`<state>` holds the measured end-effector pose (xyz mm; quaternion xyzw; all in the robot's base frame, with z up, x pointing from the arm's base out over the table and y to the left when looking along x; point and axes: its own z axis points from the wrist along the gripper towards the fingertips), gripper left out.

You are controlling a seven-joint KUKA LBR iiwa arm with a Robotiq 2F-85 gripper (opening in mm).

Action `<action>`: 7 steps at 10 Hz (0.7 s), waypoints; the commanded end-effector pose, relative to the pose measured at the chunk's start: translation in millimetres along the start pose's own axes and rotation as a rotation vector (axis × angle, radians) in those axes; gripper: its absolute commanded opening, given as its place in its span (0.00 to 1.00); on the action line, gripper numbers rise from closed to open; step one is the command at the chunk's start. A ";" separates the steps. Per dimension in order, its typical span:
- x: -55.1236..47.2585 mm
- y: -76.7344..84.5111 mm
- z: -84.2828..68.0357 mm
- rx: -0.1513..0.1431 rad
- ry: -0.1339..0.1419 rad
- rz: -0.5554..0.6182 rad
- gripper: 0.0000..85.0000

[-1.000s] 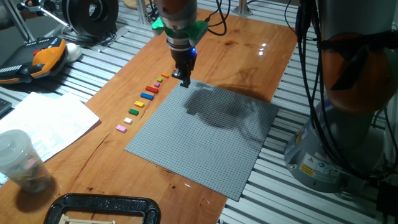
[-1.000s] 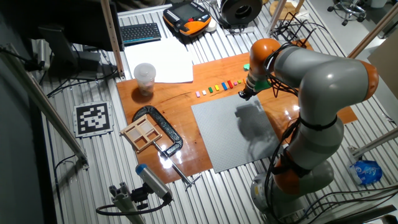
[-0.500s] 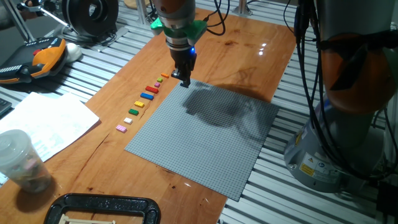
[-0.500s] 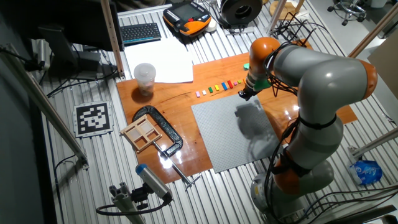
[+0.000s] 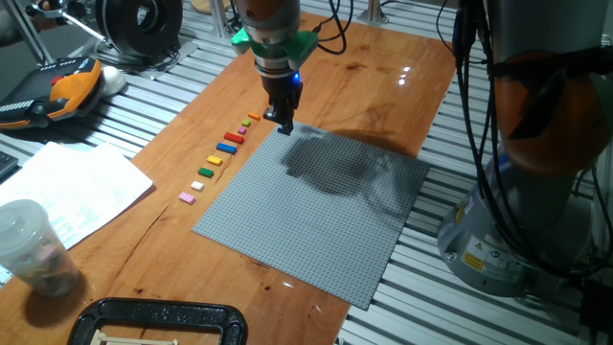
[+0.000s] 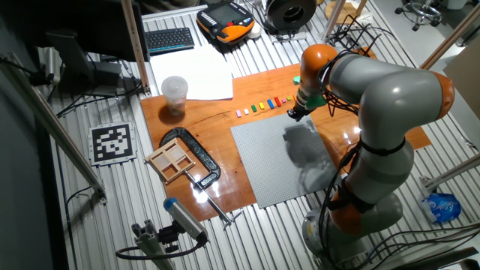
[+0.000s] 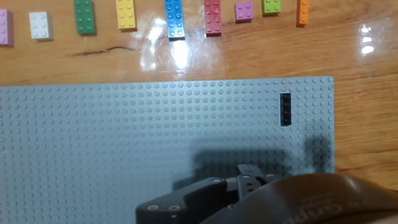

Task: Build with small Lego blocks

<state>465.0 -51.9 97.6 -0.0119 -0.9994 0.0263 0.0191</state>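
Hand view: pink brick (image 7: 3,27) cut by left edge, only a sliver shows. Green brick (image 7: 84,15), yellow brick (image 7: 126,14), lime brick (image 7: 272,6) and orange brick (image 7: 302,12) are clipped by the top edge. Baseplate (image 7: 124,143) runs off the left and bottom edges. Gripper (image 7: 249,180): dark housing and finger links at the bottom edge, fingertips in frame, but jaws' state can't be told.

Fixed views: brick row (image 5: 222,153) is too small to read studs or count reliably; in the other fixed view the row (image 6: 264,106) is just coloured specks. Gripper tip (image 5: 284,125) is too small to see any gap.
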 end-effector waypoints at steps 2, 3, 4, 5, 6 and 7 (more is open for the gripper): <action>-0.1 0.2 0.5 0.002 0.001 -0.003 0.00; -0.4 0.3 1.0 0.002 0.004 -0.003 0.00; -0.4 0.2 1.6 0.000 0.010 -0.005 0.00; 0.0 0.4 1.6 0.000 0.010 -0.003 0.00; 0.0 0.4 1.6 -0.001 0.010 0.000 0.00; 0.2 0.4 1.2 -0.001 0.014 0.004 0.00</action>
